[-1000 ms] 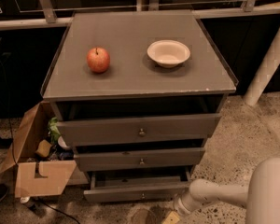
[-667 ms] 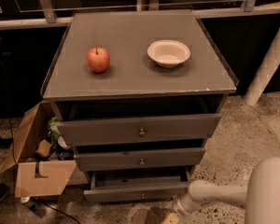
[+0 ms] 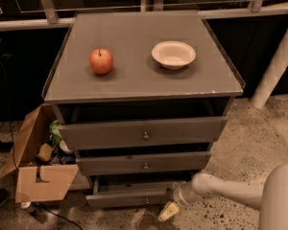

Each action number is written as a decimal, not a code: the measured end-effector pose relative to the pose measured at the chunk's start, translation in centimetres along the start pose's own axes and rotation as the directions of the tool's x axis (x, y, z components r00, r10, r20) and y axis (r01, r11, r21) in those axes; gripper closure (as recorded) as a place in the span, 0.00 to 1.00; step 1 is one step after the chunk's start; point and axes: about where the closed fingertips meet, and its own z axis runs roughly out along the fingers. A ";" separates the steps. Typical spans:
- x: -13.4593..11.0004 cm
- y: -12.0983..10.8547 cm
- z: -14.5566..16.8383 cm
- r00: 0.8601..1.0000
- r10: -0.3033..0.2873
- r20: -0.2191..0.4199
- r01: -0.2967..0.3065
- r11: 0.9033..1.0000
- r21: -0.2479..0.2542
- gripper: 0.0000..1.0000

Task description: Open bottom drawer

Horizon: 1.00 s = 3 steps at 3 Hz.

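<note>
The grey cabinet [image 3: 134,87] has three drawer fronts, each with a small brass knob. The bottom drawer [image 3: 127,199], the narrowest and lowest front, stands pulled out a little, with a dark gap above it; its knob [image 3: 147,201] shows at the centre. My gripper [image 3: 169,209] is at the end of the white arm [image 3: 221,188] coming from the lower right, low by the floor, just right of the drawer's knob.
A red apple [image 3: 101,61] and a white bowl [image 3: 173,54] sit on the cabinet top. An open cardboard box [image 3: 36,166] with odds and ends stands on the floor at the left. A white post [image 3: 278,61] rises at the right. The floor is speckled concrete.
</note>
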 end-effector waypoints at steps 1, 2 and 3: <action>-2.5 -1.7 -0.9 0.999 -0.041 0.032 0.040 0.999 0.033 0.00; -2.7 -1.8 -1.0 0.998 -0.044 0.034 0.043 0.998 0.035 0.00; -1.7 -3.1 2.1 0.999 -0.054 -0.001 0.054 0.998 0.009 0.00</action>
